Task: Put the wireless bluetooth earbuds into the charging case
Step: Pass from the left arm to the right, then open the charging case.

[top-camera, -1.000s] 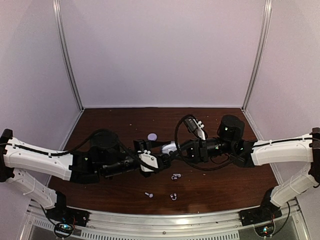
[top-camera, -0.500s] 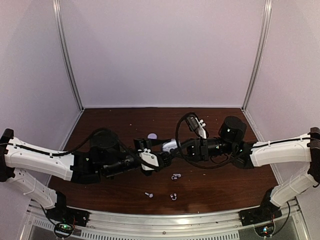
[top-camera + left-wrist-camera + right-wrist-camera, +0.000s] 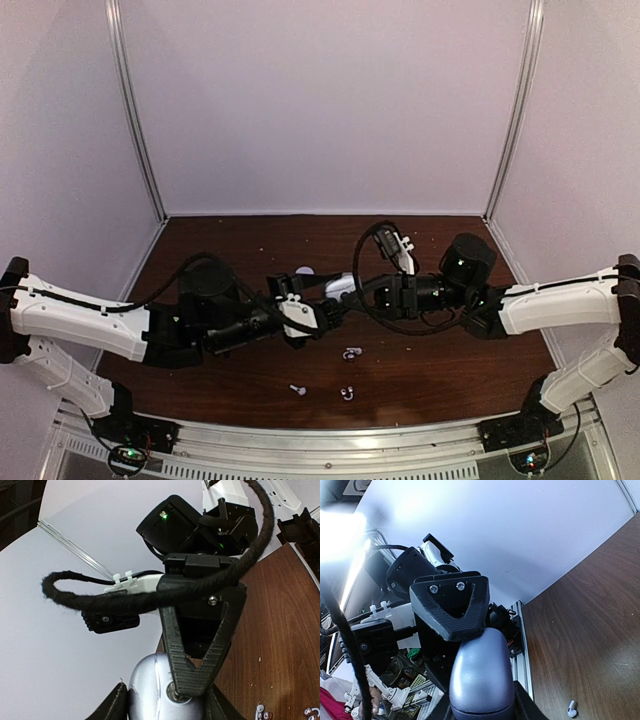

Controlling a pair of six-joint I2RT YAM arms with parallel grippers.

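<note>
The silver-lavender charging case (image 3: pixel 339 288) hangs above the table's middle, held from both sides. In the left wrist view my left gripper (image 3: pixel 167 707) is shut on the case (image 3: pixel 150 690), and the right gripper's V-shaped fingers (image 3: pixel 195 665) press on a small round spot on it. The right wrist view has my right gripper (image 3: pixel 482 707) shut on the egg-shaped case (image 3: pixel 482 675), the left gripper's ribbed finger (image 3: pixel 451 612) touching its top. Three small whitish earbuds (image 3: pixel 351 352) (image 3: pixel 297 389) (image 3: pixel 347 392) lie on the wood near the front. One earbud (image 3: pixel 572 709) shows beside the right gripper.
A small round lavender disc (image 3: pixel 304 270) lies on the brown table (image 3: pixel 240 240) behind the left gripper (image 3: pixel 325 310). White walls with metal corner posts (image 3: pixel 135 110) enclose the back and sides. A thick black cable (image 3: pixel 365 255) loops above the right gripper (image 3: pixel 352 292).
Both grippers and the case have drifted slightly toward the back of the table. The right jaws have not narrowed on the case. The earbuds on the wood have not moved.
</note>
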